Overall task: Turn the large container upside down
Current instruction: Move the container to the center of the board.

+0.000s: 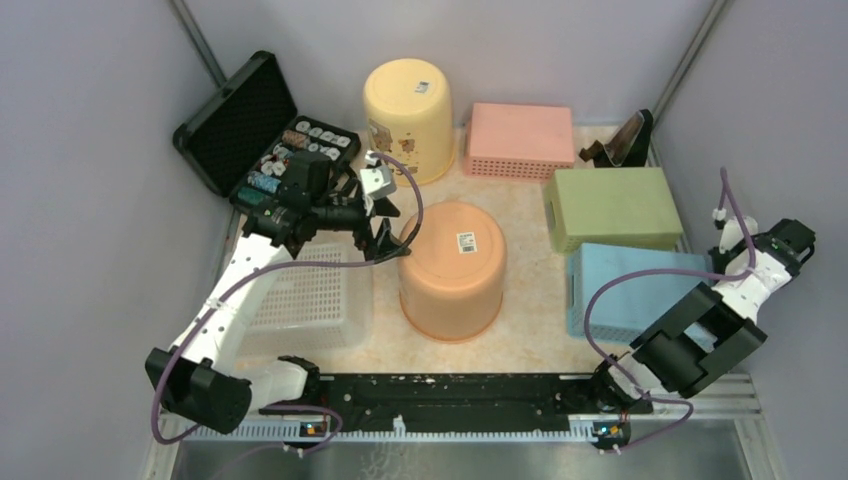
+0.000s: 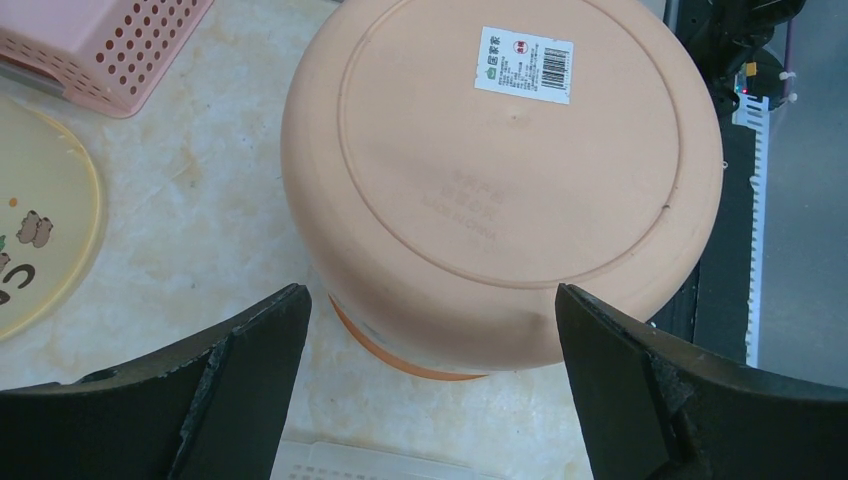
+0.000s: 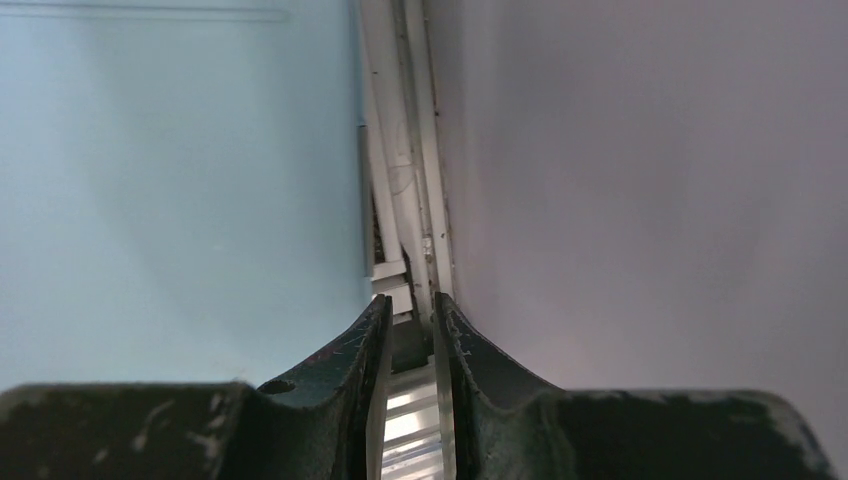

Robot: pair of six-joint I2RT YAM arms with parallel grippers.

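Near edge: black rail (image 1: 450,385) with both arm bases on it.
Right gripper (image 3: 412,305): fingers barely apart, slim gap, nothing between them. It's off past the right edge of the worktop (image 1: 530,330); the wrist view gives only a pale blue face on the left and grey wall on the right. Gripper itself is hard to pick out from the top view.
White basket (image 1: 320,300), near left, partly covered by the left arm. Blue box (image 1: 620,300), near right, near corner hidden by the right arm, cable draped across it.
Orange container (image 1: 452,275): centre of worktop, base up with the label showing, mouth down so the inside is unseen.
Left gripper (image 1: 385,240): wide apart at the container's far-left side, holding nothing. Can't tell if either finger touches the wall.
Room: basket sits just beside the container on the left; there's a bare strip between container and blue box on the right.
Further back: green box (image 1: 612,205) on the right; yellow container (image 1: 408,100), also base up; pink basket (image 1: 520,135); open black case (image 1: 240,125) far left, contents too small to read. Dark object (image 1: 628,140) in the far-right corner, can't make it out.
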